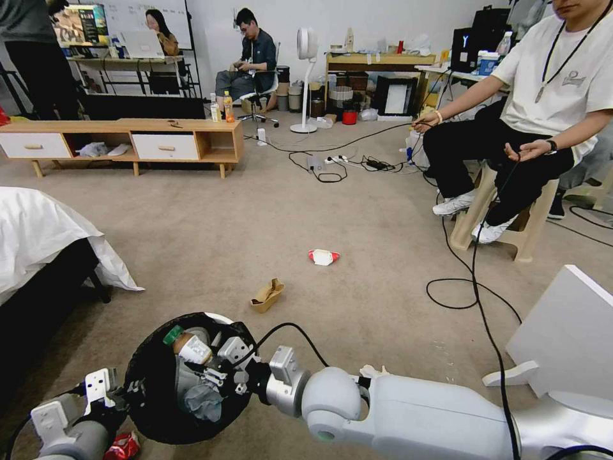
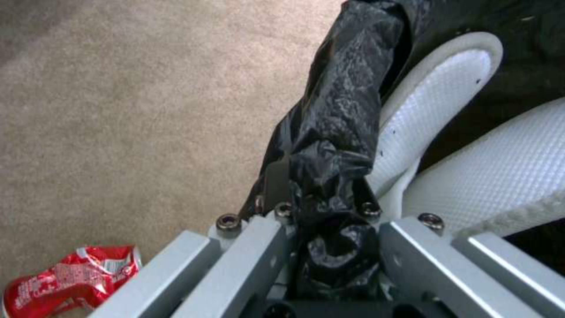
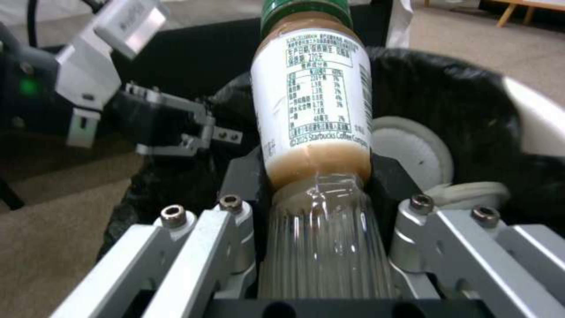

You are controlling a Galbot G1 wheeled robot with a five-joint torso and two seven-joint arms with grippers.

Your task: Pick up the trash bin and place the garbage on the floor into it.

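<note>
Presently, the scene is set out as follows.
Trash bin: the trash bin (image 1: 153, 383), lined with a glossy black bag, is seen at the near left on the beige carpet (image 1: 357, 211); whether it is lifted clear cannot be told.
Left gripper: the left gripper (image 2: 321, 207) is placed at the bin's near-left edge, its jaws pinched on the bunched bag.
Right gripper: the right gripper (image 3: 321, 194) is reached across from the right over the bin's open mouth, its jaws closed on the ribbed clear base of a coffee bottle (image 3: 312, 101).
Coffee bottle: a green cap, a white printed label and tan liquid are shown; the bottle is held tilted above the bag's interior, where grey crumpled material lies.
Red can: a crushed red drink can is left on the carpet just beside the bin, at the near-left corner.
Cardboard: a tan folded cardboard piece (image 1: 267, 295) is lying on the carpet beyond the bin, apart from it.
Packet: a red-and-white packet (image 1: 323, 257) is lying farther off, right of the cardboard.
</note>
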